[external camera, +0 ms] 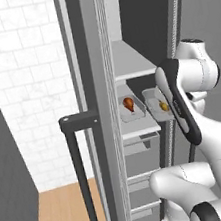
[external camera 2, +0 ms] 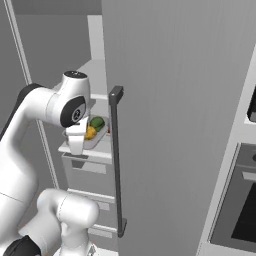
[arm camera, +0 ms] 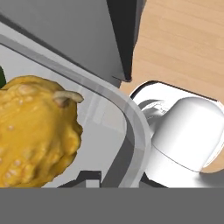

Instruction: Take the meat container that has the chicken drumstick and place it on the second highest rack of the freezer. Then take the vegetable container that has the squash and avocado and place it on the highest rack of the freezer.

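The white arm bends up from the base and reaches into the open freezer [external camera: 94, 59], its hand at the vegetable container [external camera 2: 95, 135]. The gripper [external camera 2: 76, 146] is clenched on that container's rim, the fingertips hidden behind the hand. The squash [arm camera: 37, 131] sits at nine o'clock in the hand view, the avocado [external camera 2: 97, 121] cut off there. Further in, the chicken drumstick [external camera: 129, 104] lies in its tray [external camera: 133, 115] on the second highest rack [external camera: 141, 132], the highest rack [external camera: 131, 61] above at twelve o'clock.

Flat even render, soft shadows
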